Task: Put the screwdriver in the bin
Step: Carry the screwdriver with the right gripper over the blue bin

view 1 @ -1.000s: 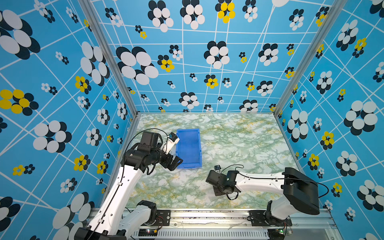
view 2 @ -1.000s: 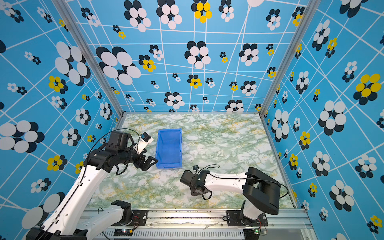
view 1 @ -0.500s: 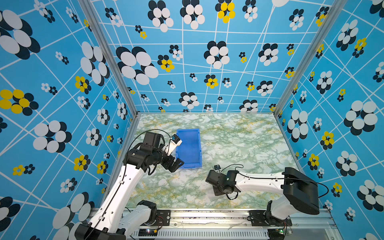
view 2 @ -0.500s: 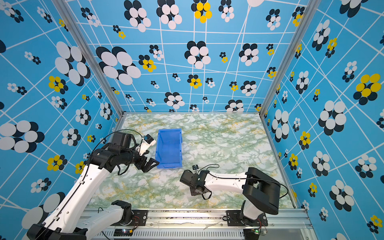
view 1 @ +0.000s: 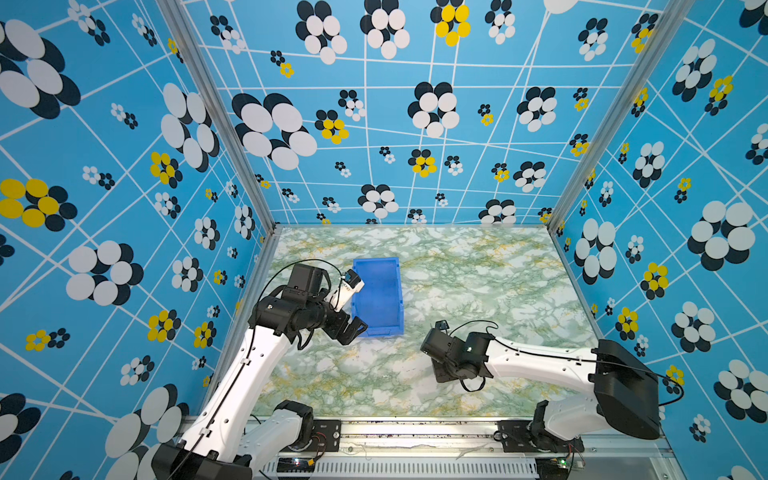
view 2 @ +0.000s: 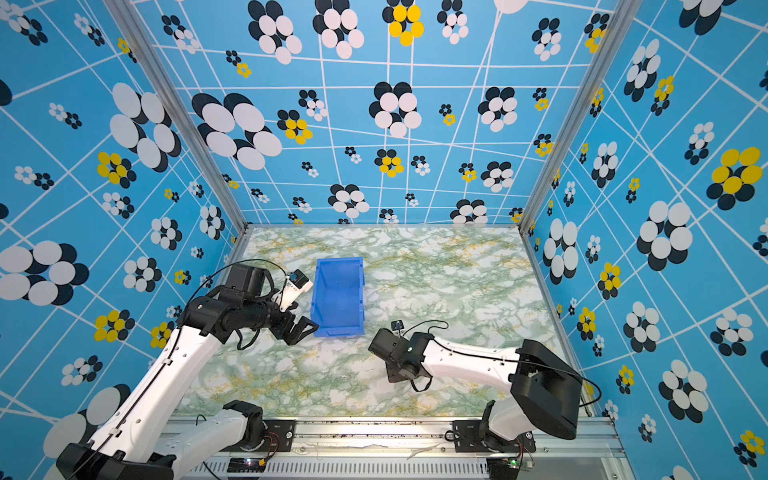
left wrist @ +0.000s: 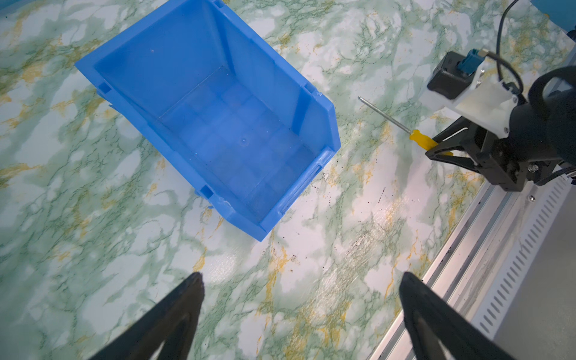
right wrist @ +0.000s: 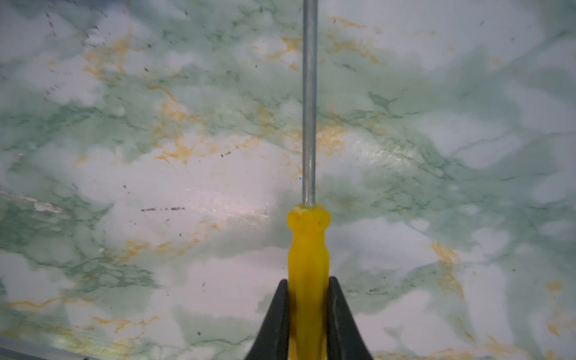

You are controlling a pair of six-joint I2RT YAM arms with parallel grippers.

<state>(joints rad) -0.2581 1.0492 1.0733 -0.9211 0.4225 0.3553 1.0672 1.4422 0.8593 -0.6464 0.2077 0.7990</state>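
The right hand (right wrist: 308,285) is clenched on the yellow handle of the screwdriver (right wrist: 308,243), one jaw pressed to each side, and the silver shaft sticks straight out ahead of it. The screwdriver is low at the counter (left wrist: 343,249) — whether it touches cannot be told — outside the bin (left wrist: 327,124), near its lower front corner but apart from it. The left hand (left wrist: 300,277) hangs released and empty, jaws wide, just in front of the bin's lipped edge.

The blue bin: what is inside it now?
Nothing: the left wrist view shows the bin with a bare floor. The screwdriver is outside, its handle in the right tool. In both top views the left arm covers one edge.
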